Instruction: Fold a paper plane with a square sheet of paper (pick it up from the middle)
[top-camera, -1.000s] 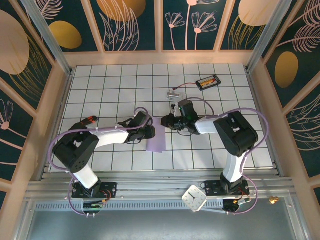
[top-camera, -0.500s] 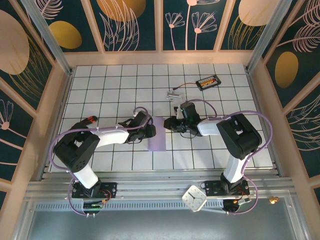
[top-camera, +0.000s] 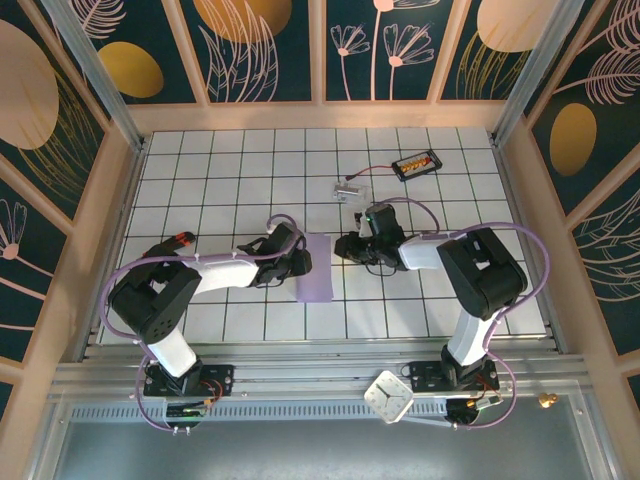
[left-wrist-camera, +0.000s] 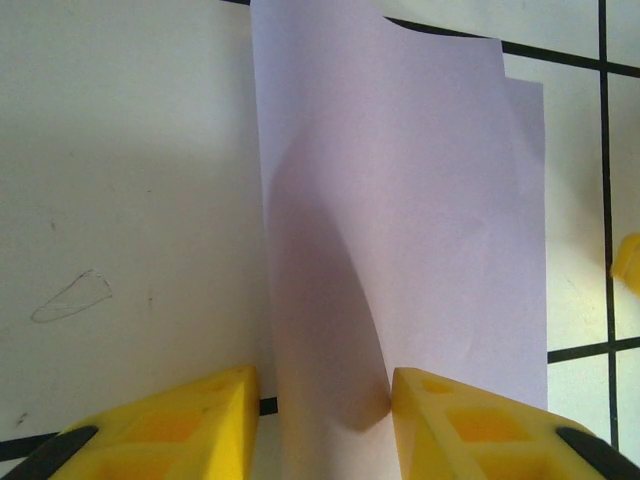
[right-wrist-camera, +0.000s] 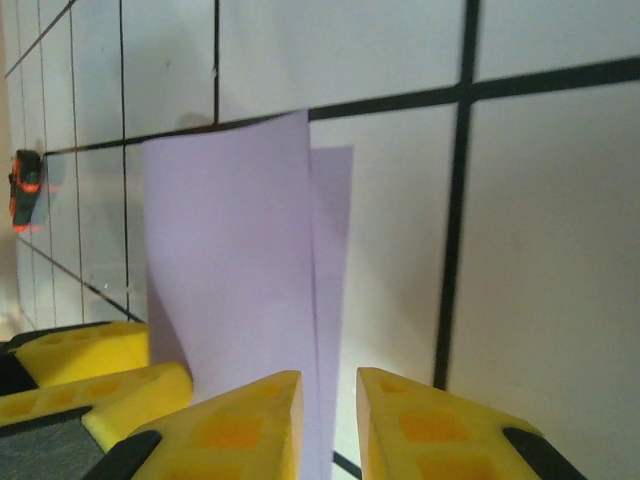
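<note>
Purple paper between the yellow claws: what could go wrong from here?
1. The thin lavender sheet of paper, folded in half, has misaligned edges: a strip of the lower layer shows past the upper. Creasing now could give a lopsided plane.
2. The upper layer arches up inside the open left gripper; pressing could set a stray wrinkle.
3. The right gripper sits at the loose edge and might drag the sheet.

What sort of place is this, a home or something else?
Probably an enclosed robot work cell. The left arm and right arm are bolted to a metal rail at the edge of a white gridded table, and panels painted with plants wall it on three sides.
</note>
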